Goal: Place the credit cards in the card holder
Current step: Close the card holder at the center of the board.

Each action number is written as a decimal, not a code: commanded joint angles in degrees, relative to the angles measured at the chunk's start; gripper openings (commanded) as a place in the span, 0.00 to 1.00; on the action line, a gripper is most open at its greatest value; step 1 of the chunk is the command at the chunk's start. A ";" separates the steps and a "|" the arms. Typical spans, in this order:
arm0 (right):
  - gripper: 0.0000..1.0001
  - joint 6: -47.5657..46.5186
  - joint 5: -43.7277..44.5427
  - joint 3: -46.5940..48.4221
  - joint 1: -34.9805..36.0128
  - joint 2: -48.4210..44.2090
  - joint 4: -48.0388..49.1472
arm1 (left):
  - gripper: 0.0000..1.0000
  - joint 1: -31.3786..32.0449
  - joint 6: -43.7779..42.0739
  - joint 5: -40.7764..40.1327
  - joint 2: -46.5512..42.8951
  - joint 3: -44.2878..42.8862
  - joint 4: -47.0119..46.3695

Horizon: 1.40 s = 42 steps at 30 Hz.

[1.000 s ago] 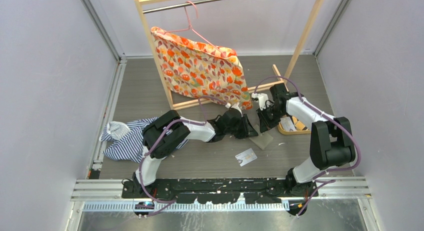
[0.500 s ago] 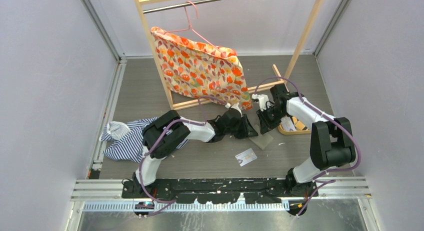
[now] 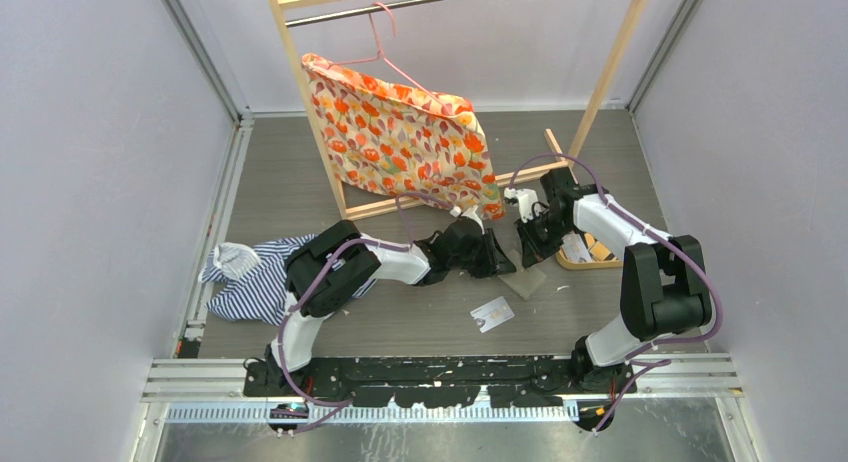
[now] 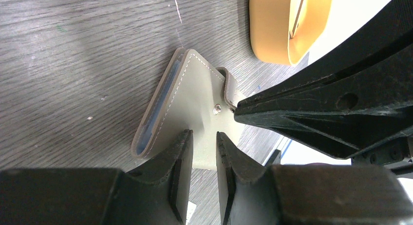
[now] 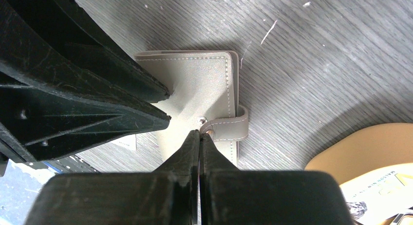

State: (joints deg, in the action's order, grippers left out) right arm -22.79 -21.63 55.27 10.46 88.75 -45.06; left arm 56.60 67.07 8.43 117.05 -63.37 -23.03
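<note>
Almost nothing changed over the last second: both arms stayed parked over the card holder, which lay shut toward the right edge of the table, beside the tray. Right gripper was pressed together at the snap tab, apparently prying. Left gripper was slightly spread, pinning the cover. One card lay near the front edge, not yet loaded.

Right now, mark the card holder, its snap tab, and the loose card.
card holder (image 5: 195,88), right wrist view, flat taupe cover.
snap tab (image 5: 229,128), right wrist view, strap loop.
loose card (image 3: 492,313), top external view, card face.
</note>
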 commanded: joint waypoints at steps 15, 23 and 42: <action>0.01 -0.31 -0.42 0.98 2.22 0.33 -0.12 | 0.26 -0.33 -0.60 -0.78 1.56 1.84 2.22; 0.01 -0.46 1.15 1.05 3.17 1.72 -0.40 | 0.26 -0.35 -0.53 -0.78 1.42 1.95 2.03; 0.01 1.95 1.10 0.64 3.02 -2.90 3.19 | 0.25 -0.53 -0.50 -0.60 1.25 2.12 1.76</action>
State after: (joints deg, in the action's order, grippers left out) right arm -21.61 -19.25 55.29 13.43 88.99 -43.94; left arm 56.45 67.35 8.58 117.05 -62.76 -23.99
